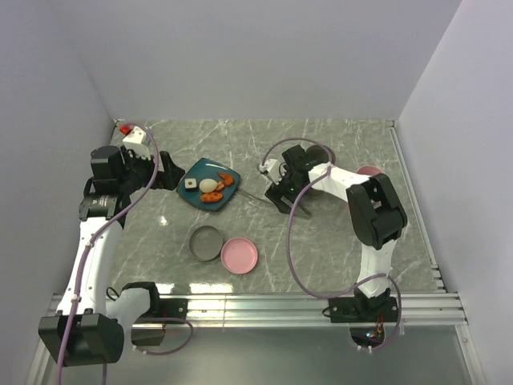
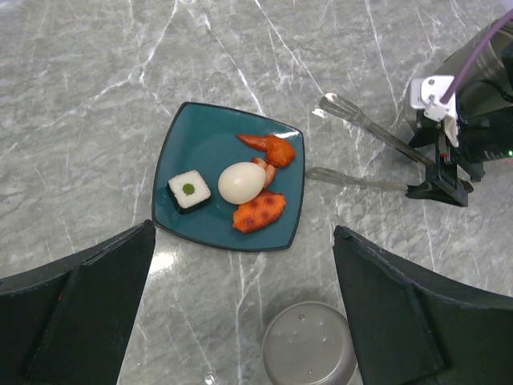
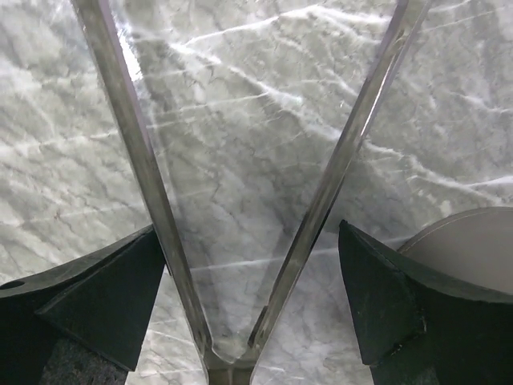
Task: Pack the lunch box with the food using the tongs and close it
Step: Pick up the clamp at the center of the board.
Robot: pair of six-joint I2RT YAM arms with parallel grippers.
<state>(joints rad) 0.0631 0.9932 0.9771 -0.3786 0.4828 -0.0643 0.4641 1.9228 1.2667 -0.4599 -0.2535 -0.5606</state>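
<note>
Beside teal plate (image 2: 204,144) on surface (image 2: 80,80), tongs (image 3: 130,128) lay spread; right tool (image 3: 248,241) wide open, astride their joined end, no grip seen. Left tool (image 2: 244,241) fully open, empty, high above table, left of teal plate

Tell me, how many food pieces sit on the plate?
5: dark-and-white roll at the plate's left, white ball mid-plate, pointed orange-red chunk beyond it, ridged orange-red chunk nearer, small pinkish piece between the two chunks. Smaller bits may hide between.
</note>
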